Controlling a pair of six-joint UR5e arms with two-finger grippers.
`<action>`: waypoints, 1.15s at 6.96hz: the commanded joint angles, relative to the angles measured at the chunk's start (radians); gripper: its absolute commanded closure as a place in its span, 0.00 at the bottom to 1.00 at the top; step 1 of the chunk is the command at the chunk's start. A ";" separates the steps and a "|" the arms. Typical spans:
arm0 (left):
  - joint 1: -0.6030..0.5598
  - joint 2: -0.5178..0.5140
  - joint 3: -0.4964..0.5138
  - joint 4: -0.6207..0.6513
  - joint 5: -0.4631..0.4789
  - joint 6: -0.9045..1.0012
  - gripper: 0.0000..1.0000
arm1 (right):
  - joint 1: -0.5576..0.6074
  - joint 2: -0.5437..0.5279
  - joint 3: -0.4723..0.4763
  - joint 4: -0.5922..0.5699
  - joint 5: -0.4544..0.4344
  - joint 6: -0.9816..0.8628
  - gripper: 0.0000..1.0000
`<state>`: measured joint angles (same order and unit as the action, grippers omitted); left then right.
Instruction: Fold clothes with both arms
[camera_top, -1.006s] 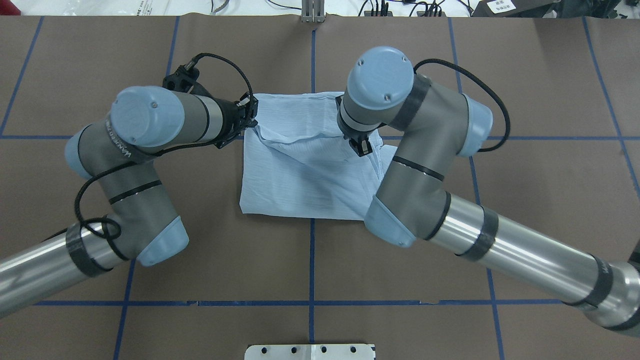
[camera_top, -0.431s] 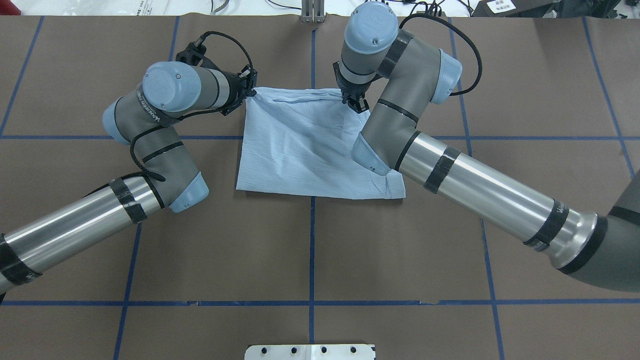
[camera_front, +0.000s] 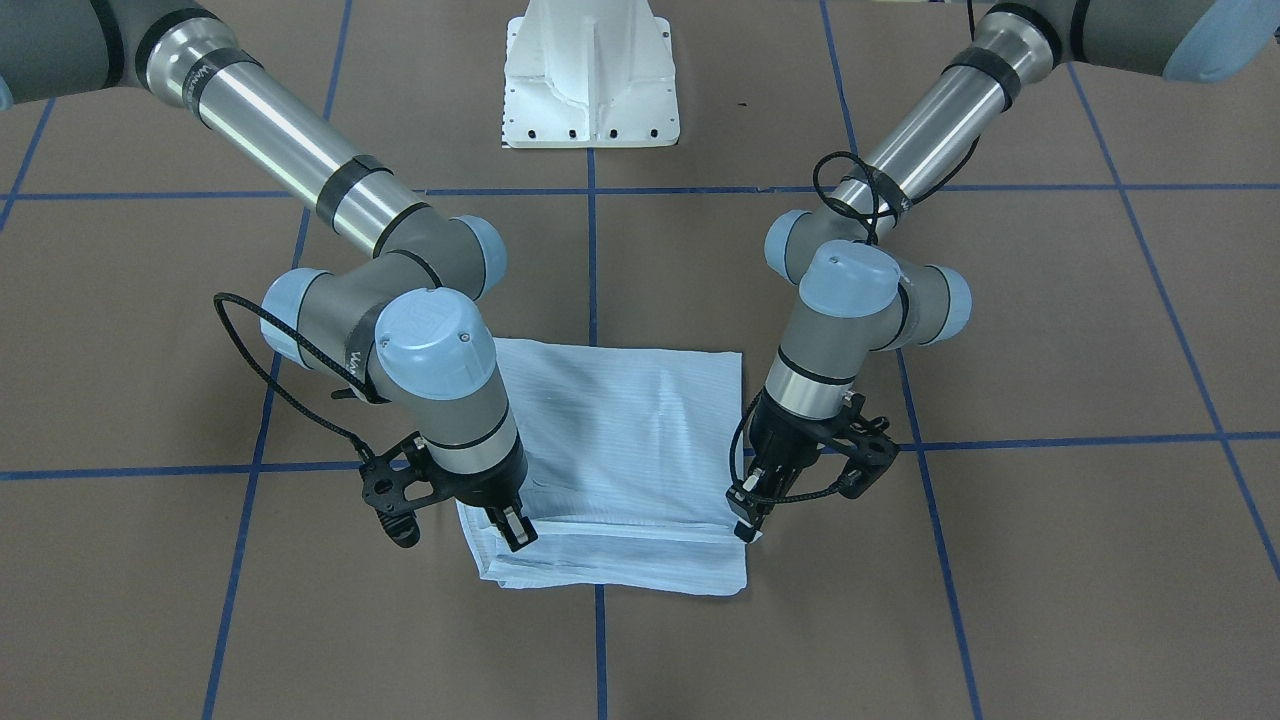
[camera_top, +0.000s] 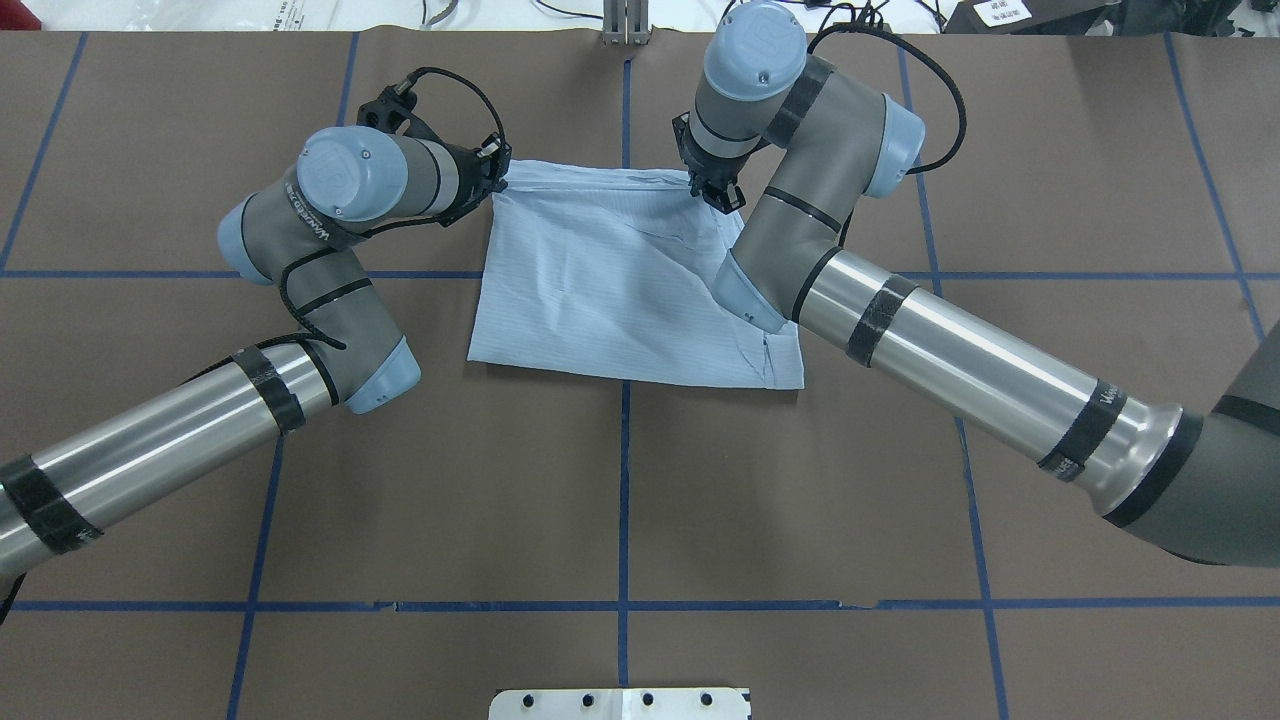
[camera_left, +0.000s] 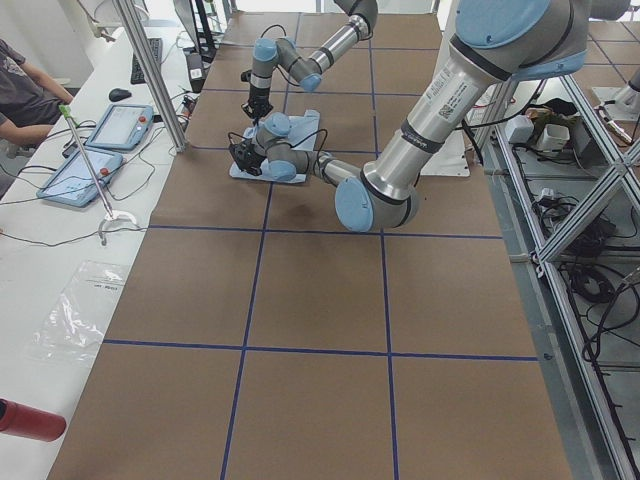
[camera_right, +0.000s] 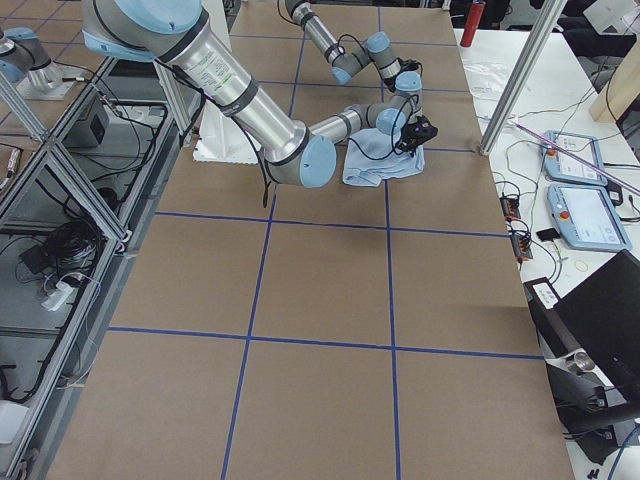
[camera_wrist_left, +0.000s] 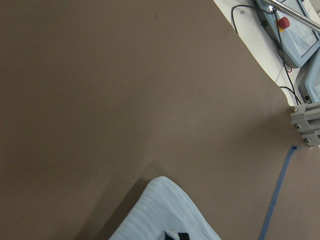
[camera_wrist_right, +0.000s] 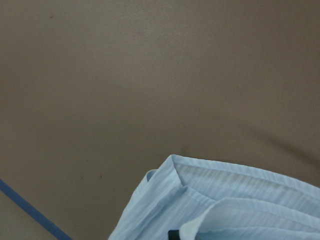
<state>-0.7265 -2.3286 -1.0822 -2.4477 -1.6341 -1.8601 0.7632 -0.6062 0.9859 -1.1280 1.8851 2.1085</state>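
shirt (camera_top: 620, 290): folded half now drawn to far edge | left gripper (camera_top: 497, 172), right gripper (camera_top: 722, 192): clamped on its corners | release due

One shirt (camera_top: 620, 280) is being counted in the middle of the overhead view, lying on one brown table (camera_top: 400, 500). Two arms are being counted: the left arm (camera_top: 180, 450) at the lower left and the right arm (camera_top: 960, 350) on the right. Two grippers are being counted in the front view: the left gripper (camera_front: 745, 528) and the right gripper (camera_front: 517, 535). One white base (camera_front: 590, 80) is being counted at the top. At the left edge of the left side view, two tablets are being counted, the upper tablet (camera_left: 110, 125) and the lower tablet (camera_left: 75, 178), with one person (camera_left: 25, 95) and one red bottle (camera_left: 30, 420).
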 joint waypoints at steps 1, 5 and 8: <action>-0.017 -0.021 0.037 -0.002 -0.001 0.071 0.59 | 0.007 0.046 -0.080 0.060 -0.003 -0.038 0.01; -0.094 -0.012 0.044 -0.001 -0.045 0.227 0.33 | 0.108 0.017 -0.090 0.057 0.081 -0.227 0.00; -0.201 0.271 -0.264 0.015 -0.326 0.668 0.35 | 0.186 -0.171 0.159 -0.222 0.141 -0.711 0.00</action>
<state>-0.8799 -2.1795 -1.2209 -2.4370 -1.8763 -1.3931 0.9260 -0.6867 1.0187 -1.2111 2.0093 1.6196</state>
